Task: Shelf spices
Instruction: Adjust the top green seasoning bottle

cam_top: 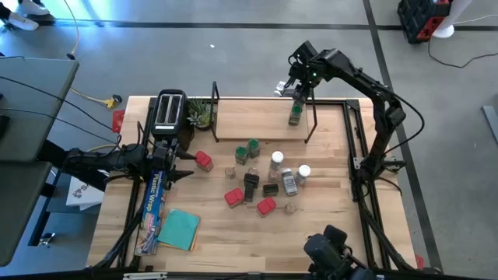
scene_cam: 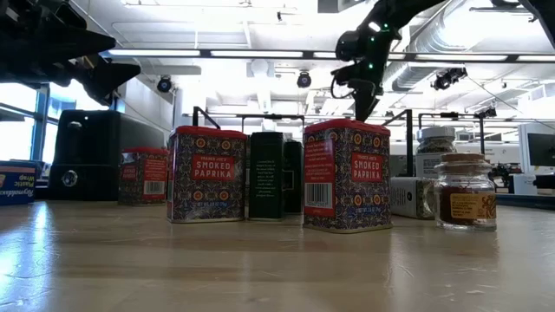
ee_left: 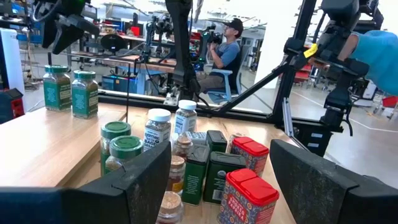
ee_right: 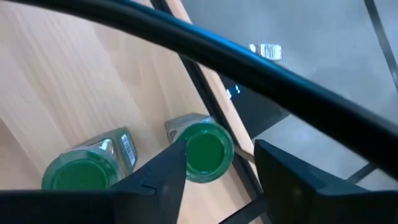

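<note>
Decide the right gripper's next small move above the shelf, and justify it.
Probably lift straight up. The right gripper stands open around a green-lidded jar already upright on the shelf beside another jar, so that placement looks done.

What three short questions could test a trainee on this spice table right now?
1. True or false: two green-lidded jars stand on the shelf.
2. Fill in the missing word: the red tins in the low view read SMOKED ____.
3. The right gripper hangs over: A the shelf; B the toaster; C the teal cloth.
Key: 1 true; 2 paprika; 3 A.
</note>
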